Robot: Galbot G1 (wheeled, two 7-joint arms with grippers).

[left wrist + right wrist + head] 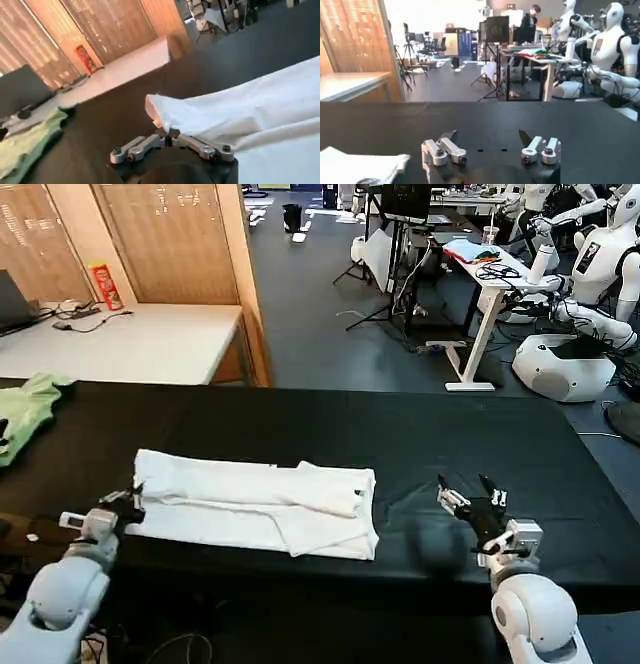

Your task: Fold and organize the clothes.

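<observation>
Left gripper: jaws pinched on T-shirt edge, prob. to drag fold across.
Right gripper: jaws wide, empty; shirt well off to its side, waiting.
T-shirt: part-folded strip on black table.

Robotics lab: white humanoid robots, tripods, cluttered workbench behind black table.
</observation>
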